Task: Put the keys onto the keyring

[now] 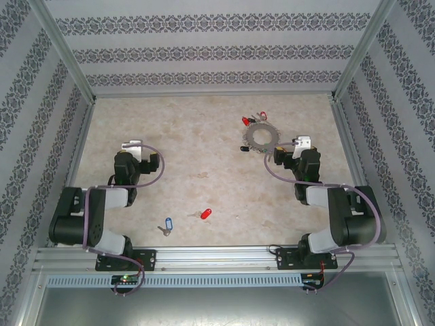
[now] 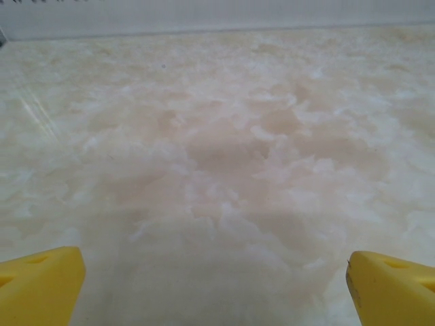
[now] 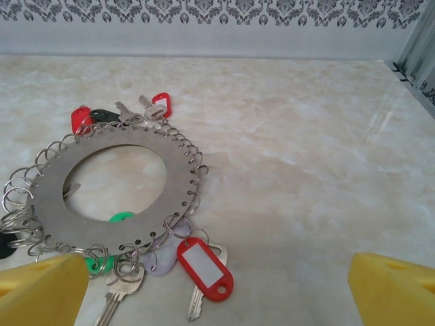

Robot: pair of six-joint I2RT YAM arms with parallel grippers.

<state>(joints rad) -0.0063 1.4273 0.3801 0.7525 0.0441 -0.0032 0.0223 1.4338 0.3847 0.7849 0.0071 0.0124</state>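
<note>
Nearest the arm bases, two loose keys lie apart from each other on the pale, marbled beige desk. One is a small silver key with an oblong blue plastic tag. The other, a small silver key with an oblong red plastic tag, lies just right of it and a little farther in. Both lie between the two arms, well apart from either pincer.

Farther in, the left pincer hangs over bare desk on the left side. Its yellow fingertips are spread wide with nothing between them. On the right side, the right pincer is equally wide open and holds nothing.

Just beyond the right pincer and to its left lies the keyring, flat on the desk. It is a large grey metal disc with an open centre, and its rim is fringed with small wire loops. Silver keys and red, green, black and lilac tags hang from the loops. It does not touch the fingers.
</note>
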